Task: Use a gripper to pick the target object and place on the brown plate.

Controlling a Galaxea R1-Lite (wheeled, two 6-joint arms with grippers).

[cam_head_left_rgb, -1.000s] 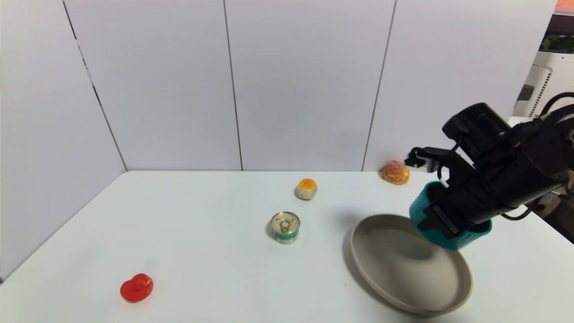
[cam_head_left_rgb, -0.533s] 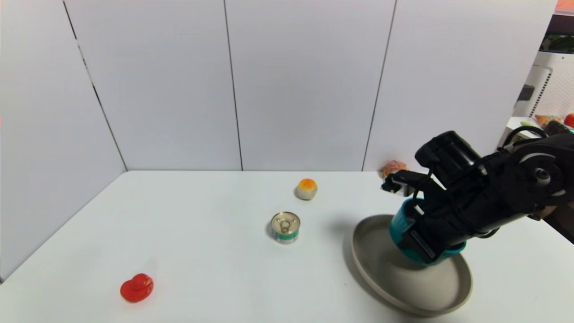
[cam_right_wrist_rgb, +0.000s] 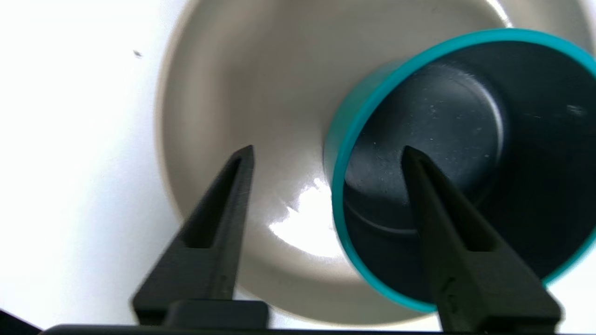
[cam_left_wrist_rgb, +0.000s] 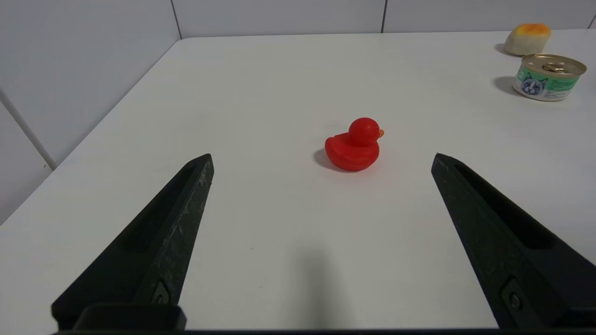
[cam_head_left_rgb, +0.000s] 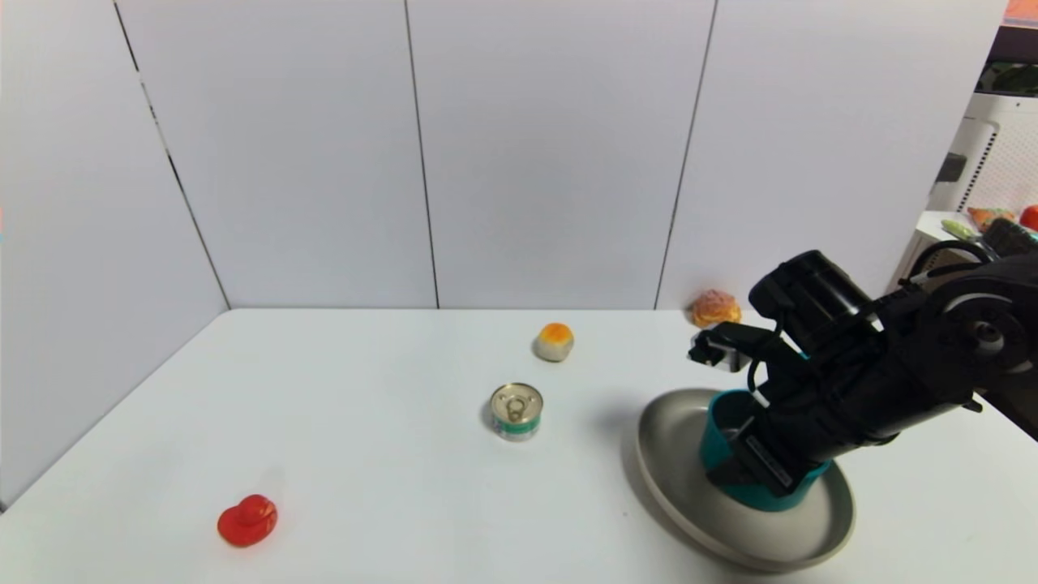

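Observation:
The teal saucepan [cam_head_left_rgb: 758,493] stands upright on the brown plate [cam_head_left_rgb: 673,454] at the right front of the table, toward the plate's right side. Its handle is hidden. My right gripper [cam_head_left_rgb: 742,466] is low over it and open. In the right wrist view the right gripper [cam_right_wrist_rgb: 328,147] straddles the saucepan's [cam_right_wrist_rgb: 447,121] rim: one finger is inside the dark bowl, the other outside over the plate [cam_right_wrist_rgb: 242,83], with a gap to the wall. My left gripper [cam_left_wrist_rgb: 321,158] is open and empty over the table's left front.
A silver tin can [cam_head_left_rgb: 516,411] stands left of the plate. A red duck [cam_head_left_rgb: 247,520] sits at the front left, ahead of my left gripper. An orange-topped bun [cam_head_left_rgb: 555,341] and a pastry [cam_head_left_rgb: 715,309] lie near the back wall.
My right gripper came down and to the left with the saucepan, set it on the plate, and its fingers have spread off the rim. The left arm has not moved.

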